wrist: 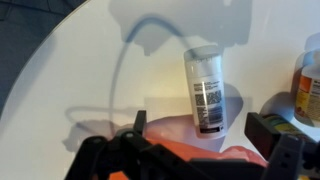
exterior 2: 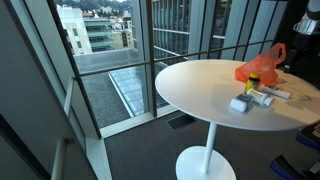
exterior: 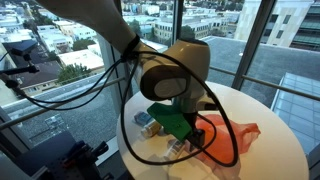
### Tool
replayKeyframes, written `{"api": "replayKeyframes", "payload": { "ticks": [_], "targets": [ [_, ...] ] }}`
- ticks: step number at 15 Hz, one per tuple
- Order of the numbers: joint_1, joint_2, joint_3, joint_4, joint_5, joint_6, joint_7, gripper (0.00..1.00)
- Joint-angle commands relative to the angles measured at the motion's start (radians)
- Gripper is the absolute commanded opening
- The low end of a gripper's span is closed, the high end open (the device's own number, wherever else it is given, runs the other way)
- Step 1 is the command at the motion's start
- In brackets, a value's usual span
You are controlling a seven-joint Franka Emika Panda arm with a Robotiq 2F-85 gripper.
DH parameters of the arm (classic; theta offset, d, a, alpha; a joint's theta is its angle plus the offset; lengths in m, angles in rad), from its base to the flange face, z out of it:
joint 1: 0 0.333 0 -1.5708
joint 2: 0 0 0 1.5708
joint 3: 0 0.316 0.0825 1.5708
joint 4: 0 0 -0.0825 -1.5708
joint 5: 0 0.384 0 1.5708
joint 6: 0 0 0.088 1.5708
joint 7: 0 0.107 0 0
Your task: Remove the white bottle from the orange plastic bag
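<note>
Down at the wrist view, the white bottle [wrist: 205, 90] lies on its side on the round white table [wrist: 80, 60], cap at the far end and label facing up. It is out in the open, not inside anything. Its near end comes right up to the edge of the orange plastic bag [wrist: 200, 155], which fills the bottom of that view; whether the two touch is hard to say.

The gripper [wrist: 203, 135] hangs over the bag with its dark fingers [wrist: 268, 132] spread wide, one to each side of the bottle's near end, and nothing is between them. It is released and holding nothing.

At the right edge of the wrist view another container [wrist: 310, 90] with a yellowish label peeks in, apart from the white bottle.

In an exterior view the arm [exterior: 165, 75] looms large over the table, with black cables [exterior: 125, 110] looping beside it and the bag crumpled to its right. In both exterior views the bag sits on the tabletop, and a cluster of small pale items [exterior 2: 240, 103] lies just beside it.
</note>
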Motion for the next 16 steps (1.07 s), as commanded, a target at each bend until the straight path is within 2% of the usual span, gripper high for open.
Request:
{"api": "replayKeyframes", "payload": {
  "ticks": [1,5,11,16],
  "targets": [
    [0.012,-0.113,-0.011,-0.01,0.005,-0.084,-0.012,1.0],
    [0.032,-0.195,-0.008,-0.008,0.017,-0.127,-0.07,1.0],
    [0.098,-0.252,0.007,-0.009,0.019,-0.149,-0.027,1.0],
    [0.133,-0.279,0.016,-0.009,0.055,-0.218,-0.008,1.0]
  ]
}}
